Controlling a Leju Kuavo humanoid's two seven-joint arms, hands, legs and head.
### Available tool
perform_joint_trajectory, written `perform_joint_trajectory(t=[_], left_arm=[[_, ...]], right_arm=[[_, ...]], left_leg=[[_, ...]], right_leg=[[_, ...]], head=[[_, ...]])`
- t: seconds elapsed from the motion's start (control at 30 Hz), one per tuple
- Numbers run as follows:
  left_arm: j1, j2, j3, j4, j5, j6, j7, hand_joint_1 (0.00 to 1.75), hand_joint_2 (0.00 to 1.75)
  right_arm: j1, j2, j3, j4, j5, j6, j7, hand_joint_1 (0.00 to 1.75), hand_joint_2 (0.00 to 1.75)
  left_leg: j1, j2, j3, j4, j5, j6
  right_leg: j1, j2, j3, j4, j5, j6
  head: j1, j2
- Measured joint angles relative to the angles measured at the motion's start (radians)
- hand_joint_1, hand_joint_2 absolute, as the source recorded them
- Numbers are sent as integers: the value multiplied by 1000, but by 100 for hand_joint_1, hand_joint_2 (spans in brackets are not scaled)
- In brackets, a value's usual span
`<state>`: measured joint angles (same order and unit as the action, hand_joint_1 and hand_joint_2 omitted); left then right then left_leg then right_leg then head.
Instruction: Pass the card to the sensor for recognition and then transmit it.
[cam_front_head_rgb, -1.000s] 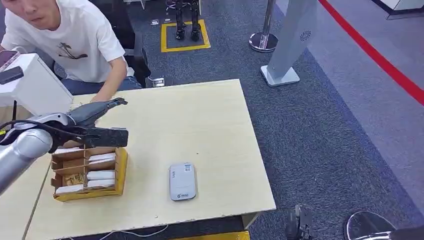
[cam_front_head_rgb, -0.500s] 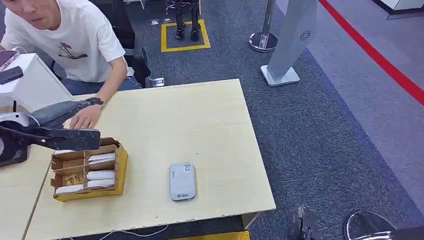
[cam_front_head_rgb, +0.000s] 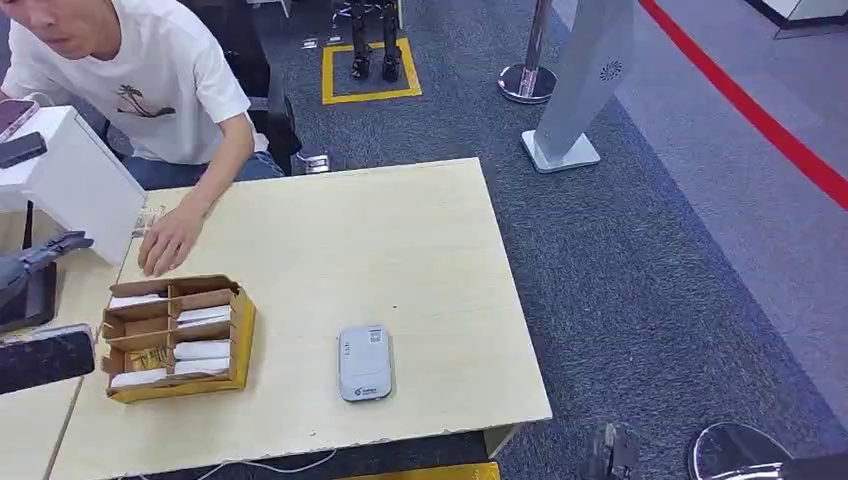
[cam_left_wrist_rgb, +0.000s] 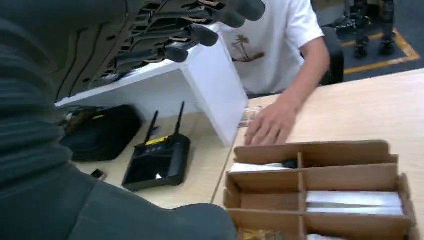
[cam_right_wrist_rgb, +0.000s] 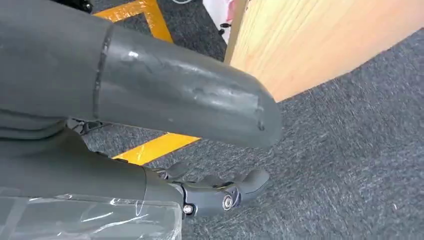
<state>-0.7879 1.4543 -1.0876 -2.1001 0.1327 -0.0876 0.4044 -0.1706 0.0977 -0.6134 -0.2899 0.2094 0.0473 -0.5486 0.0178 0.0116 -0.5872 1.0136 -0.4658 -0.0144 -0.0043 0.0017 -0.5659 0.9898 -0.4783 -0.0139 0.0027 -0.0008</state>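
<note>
Left hand (cam_left_wrist_rgb: 165, 35) has drawn back to the table's left edge, away from the brown cardboard divider box (cam_front_head_rgb: 178, 338), fingers spread and holding nothing. White cards (cam_front_head_rgb: 202, 350) remain slotted there; the grey card reader (cam_front_head_rgb: 365, 362) waits, so pickup seems pending.

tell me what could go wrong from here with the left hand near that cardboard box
1. A person's hand rests on the light wooden table right behind the brown cardboard divider box; if the left hand reaches in, it could strike it.
2. The white slanted stand sits close to the left hand's fingers, so a lift might clip it.
</note>
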Motion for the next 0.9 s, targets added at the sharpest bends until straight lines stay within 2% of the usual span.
perform_joint_trajectory(t=[0.1, 0.23, 0.33, 0.43, 0.6, 0.67, 0.8, 0.9], left_arm=[[52, 73, -36, -73, -33, 118, 12, 0, 175], [114, 153, -100, -156, -80, 235, 40, 0, 175], [139, 188, -154, -204, -116, 305, 60, 0, 175], [160, 199, -202, -231, -141, 350, 74, 0, 175], [182, 197, -259, -246, -174, 408, 85, 0, 175], [200, 181, -285, -245, -186, 435, 84, 0, 175], [242, 97, -294, -186, -193, 458, 43, 0, 175], [328, 23, -253, -124, -199, 436, 12, 0, 175]], right_arm=[[7, 0, -6, 0, -9, -1, -7, 0, 0], [15, -2, -21, 0, -12, -2, -16, 0, 0], [19, -5, -29, 0, -13, -2, -16, 0, 0], [21, -6, -32, 0, -13, -2, -16, 0, 0], [22, -7, -38, 0, -12, -2, -18, 0, 0], [22, -7, -45, 0, -9, -2, -17, 0, 0], [21, -7, -45, 0, 7, -1, -14, 0, 0], [21, -7, -45, 0, 13, -2, -13, 0, 0]], left_leg=[[0, 0, 0, 0, 0, 0], [0, 0, 0, 0, 0, 0], [0, -1, 0, 0, 0, 0], [0, -1, 0, 0, 0, 0], [0, -1, 1, 0, 0, 0], [0, -1, 1, 0, 0, 0], [0, -2, 1, 0, 0, 0], [0, -1, 1, 0, 0, 0]], right_leg=[[0, 0, 0, 0, 0, 0], [0, 0, 0, 0, 0, 0], [0, -1, 0, 0, 0, 0], [0, -1, 0, 0, 0, 0], [0, -1, 0, 0, 0, 0], [0, -1, 0, -1, 0, 0], [0, -2, 1, -1, 0, 0], [0, -1, 1, -1, 0, -1]], head=[[0, 0], [0, 0], [0, 0], [0, 0], [0, 0], [0, 0], [0, 0], [0, 0]])
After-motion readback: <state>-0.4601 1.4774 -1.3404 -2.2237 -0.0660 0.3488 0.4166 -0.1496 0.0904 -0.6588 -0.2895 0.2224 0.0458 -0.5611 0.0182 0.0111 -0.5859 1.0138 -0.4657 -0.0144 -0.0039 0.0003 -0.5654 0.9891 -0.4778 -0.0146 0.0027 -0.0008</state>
